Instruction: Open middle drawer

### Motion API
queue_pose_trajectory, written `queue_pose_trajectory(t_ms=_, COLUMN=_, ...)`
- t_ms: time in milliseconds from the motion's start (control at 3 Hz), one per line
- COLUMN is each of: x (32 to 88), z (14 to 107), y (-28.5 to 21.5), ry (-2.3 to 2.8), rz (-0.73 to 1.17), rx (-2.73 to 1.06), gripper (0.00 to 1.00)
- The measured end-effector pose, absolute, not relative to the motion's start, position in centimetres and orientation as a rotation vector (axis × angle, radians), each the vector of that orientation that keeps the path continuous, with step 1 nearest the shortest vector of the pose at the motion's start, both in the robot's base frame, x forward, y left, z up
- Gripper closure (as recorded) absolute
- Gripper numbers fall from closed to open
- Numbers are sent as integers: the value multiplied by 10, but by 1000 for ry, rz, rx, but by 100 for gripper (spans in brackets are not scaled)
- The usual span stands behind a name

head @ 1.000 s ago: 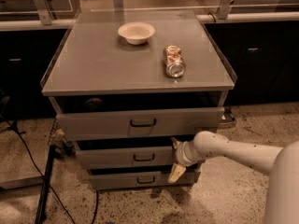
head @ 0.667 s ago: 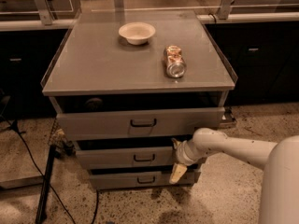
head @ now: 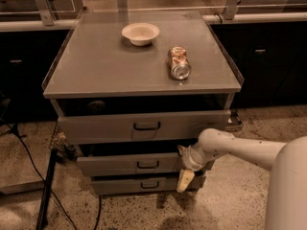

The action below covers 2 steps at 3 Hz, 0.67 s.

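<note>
Pulling straight back toward the base is what I want here, because the gripper (head: 185, 172) sits at the right end of the middle drawer (head: 120, 166), well away from its dark loop handle (head: 147, 165) at the centre. A tug from that end could skew the drawer on its runners. I would keep the force level and slow and watch that the left end comes out evenly.

The middle drawer lies between the bottom drawer (head: 124, 186) and the top drawer (head: 105, 127), which juts out over it. I judge it barely out, with most of its travel left.

The gripper is spread, not closed on the drawer's edge. The drawer's right side and its inside are hidden.

A bowl (head: 140, 33) and a can (head: 179, 63) lying on its side rest on the cabinet top (head: 96, 71), so I avoid jerks.
</note>
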<state>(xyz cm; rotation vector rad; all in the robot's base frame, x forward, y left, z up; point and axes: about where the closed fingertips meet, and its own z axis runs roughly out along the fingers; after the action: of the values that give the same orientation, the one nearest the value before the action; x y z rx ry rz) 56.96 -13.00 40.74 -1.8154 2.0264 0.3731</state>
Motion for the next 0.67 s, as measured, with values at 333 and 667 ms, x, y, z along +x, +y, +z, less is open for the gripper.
queue_pose_trajectory(t_ms=333, x=535, z=425, y=-131, ry=2096, rz=491, rx=-1923, gripper=0)
queue_pose_trajectory(t_ms=667, x=508, z=436, y=-133, ry=2145, rz=590, rx=-2009, gripper=0)
